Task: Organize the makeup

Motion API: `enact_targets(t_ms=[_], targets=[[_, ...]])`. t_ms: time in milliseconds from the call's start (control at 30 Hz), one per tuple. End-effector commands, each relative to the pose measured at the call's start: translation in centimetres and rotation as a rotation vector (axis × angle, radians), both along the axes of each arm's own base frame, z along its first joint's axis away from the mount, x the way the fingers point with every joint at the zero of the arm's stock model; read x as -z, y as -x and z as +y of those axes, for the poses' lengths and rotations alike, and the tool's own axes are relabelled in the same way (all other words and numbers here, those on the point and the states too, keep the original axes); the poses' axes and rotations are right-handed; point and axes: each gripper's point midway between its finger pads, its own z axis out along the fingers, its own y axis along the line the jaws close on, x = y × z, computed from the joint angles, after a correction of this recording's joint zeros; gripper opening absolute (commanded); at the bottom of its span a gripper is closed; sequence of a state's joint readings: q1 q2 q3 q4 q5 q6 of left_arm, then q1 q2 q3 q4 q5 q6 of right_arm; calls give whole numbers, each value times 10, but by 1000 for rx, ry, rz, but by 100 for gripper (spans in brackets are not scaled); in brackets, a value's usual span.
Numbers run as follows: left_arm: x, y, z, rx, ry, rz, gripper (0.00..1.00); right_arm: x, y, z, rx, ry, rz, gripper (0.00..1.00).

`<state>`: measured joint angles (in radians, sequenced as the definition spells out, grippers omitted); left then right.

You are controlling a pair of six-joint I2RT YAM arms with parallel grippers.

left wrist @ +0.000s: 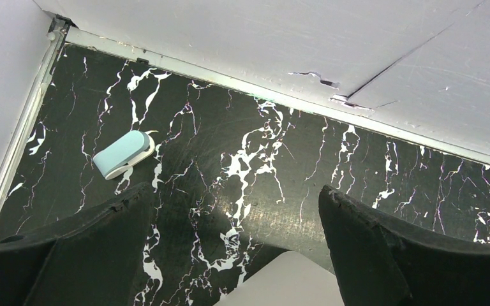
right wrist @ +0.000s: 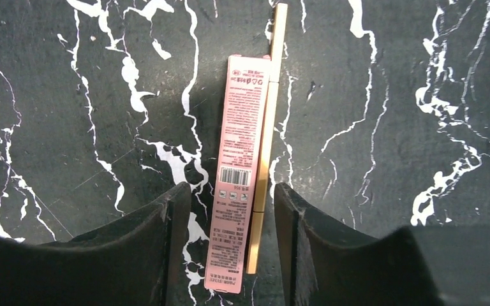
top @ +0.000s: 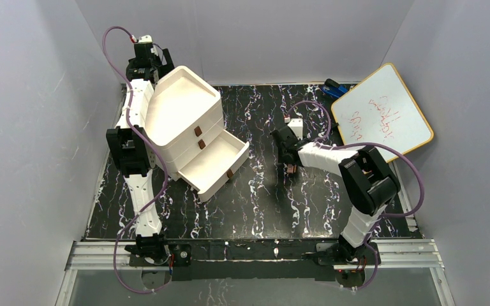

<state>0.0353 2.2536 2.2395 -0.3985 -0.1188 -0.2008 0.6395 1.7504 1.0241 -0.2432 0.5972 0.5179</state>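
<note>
Two pieces of the makeup lie side by side on the black marble table: a slim pink stick box [right wrist: 239, 172] and a thin gold pencil [right wrist: 267, 127]. My right gripper [right wrist: 231, 191] hangs over their near ends, open, one finger on each side with a gap to both; from above it [top: 289, 167] sits mid-table. My left gripper [left wrist: 236, 204] is open and holds nothing, at the back left behind the white drawer box [top: 182, 111], whose corner [left wrist: 287, 284] shows between the fingers.
The drawer box's bottom drawer [top: 214, 162] is pulled out toward the table's middle. A whiteboard [top: 383, 111] with red writing leans at the back right, a blue object [top: 335, 87] beside it. A small light-blue item [left wrist: 122, 154] lies near the back left corner.
</note>
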Motion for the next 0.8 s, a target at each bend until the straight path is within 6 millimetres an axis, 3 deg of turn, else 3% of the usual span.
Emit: enact_targets(t_ms=[0, 167, 533, 767], targets=[[-20, 1, -3, 16, -8, -30, 98, 0, -8, 12, 3, -52, -3, 56], [-18, 1, -2, 14, -9, -27, 98, 14, -6, 13, -2, -40, 28, 48], [-17, 1, -2, 13, -11, -24, 98, 32, -6, 15, -21, -17, 76, 1], [-17, 1, -2, 12, -10, -23, 98, 15, -10, 14, -29, -10, 49, 1]])
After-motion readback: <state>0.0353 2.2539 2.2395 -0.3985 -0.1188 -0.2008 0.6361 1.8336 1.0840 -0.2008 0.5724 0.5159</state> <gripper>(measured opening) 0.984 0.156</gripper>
